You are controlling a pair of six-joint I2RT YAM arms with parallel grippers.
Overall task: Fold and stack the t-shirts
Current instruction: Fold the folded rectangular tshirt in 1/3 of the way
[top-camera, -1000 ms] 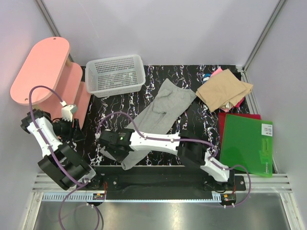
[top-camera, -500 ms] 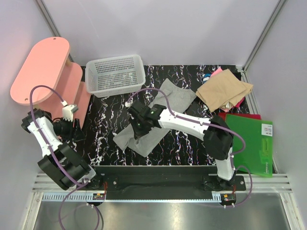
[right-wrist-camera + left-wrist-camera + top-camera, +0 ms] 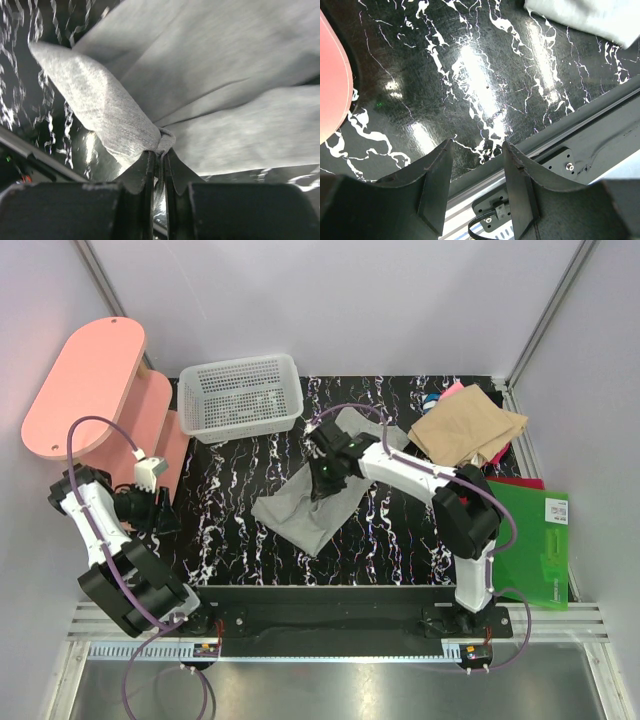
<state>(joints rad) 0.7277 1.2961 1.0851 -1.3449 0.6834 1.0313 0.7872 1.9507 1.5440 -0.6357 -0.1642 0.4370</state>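
A light grey t-shirt (image 3: 300, 515) lies folded over itself in the middle of the black marbled table. My right gripper (image 3: 326, 478) is shut on a bunched edge of that grey t-shirt (image 3: 120, 125), with the cloth pinched between its jaws (image 3: 161, 150). A tan folded t-shirt (image 3: 465, 428) sits at the back right with pink and blue cloth peeking from under it. My left gripper (image 3: 476, 155) hangs open over bare table near the front left edge, holding nothing; in the top view the left gripper (image 3: 160, 510) is beside the pink stool.
A white mesh basket (image 3: 240, 395) stands at the back left. A pink stool (image 3: 85, 390) is at the far left. A green board (image 3: 518, 540) over a red one lies at the right. The metal rail (image 3: 580, 130) runs along the table's front edge.
My right gripper has carried the grey shirt's edge from the front left up toward the back centre, folding the shirt over itself. The left arm has barely moved.
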